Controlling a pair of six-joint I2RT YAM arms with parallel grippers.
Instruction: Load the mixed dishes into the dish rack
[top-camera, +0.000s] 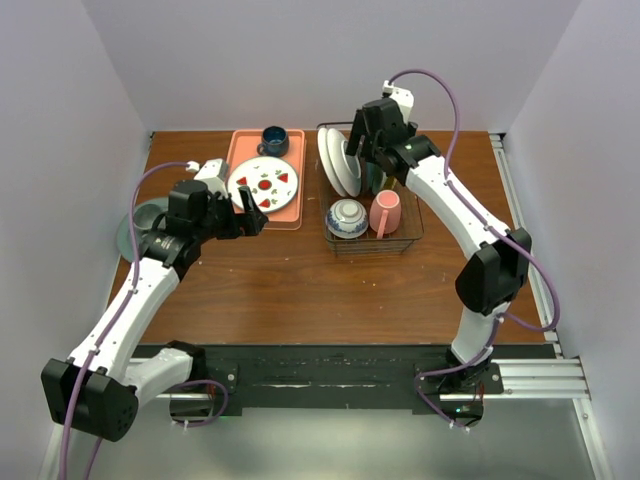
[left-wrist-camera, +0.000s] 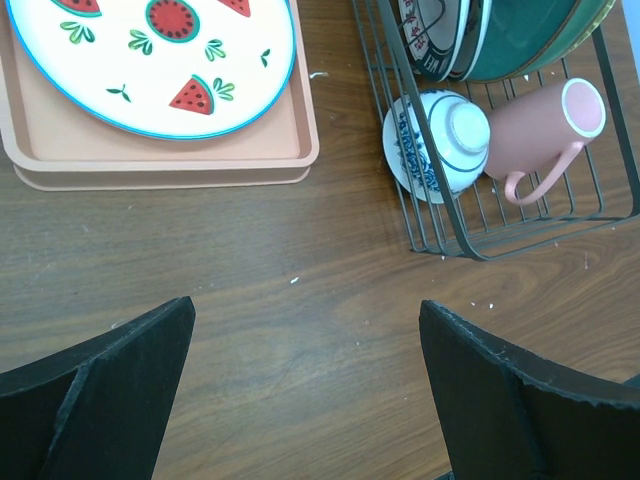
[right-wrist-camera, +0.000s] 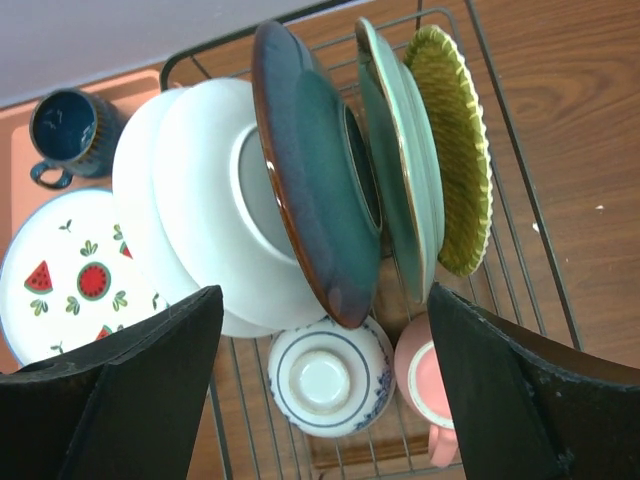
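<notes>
Overhead, the right hand (right-wrist-camera: 325, 300) hangs released, its fingers spread either side of the dark teal plate (right-wrist-camera: 320, 180) and apparently clear of it. That plate stands on edge in the dish rack (right-wrist-camera: 530, 200) between white plates (right-wrist-camera: 200, 200) and a yellow plate (right-wrist-camera: 455, 150). The left hand (left-wrist-camera: 307, 308), also released, hovers over the table (left-wrist-camera: 300, 250), with a watermelon plate (left-wrist-camera: 150, 60) ahead of it.
</notes>
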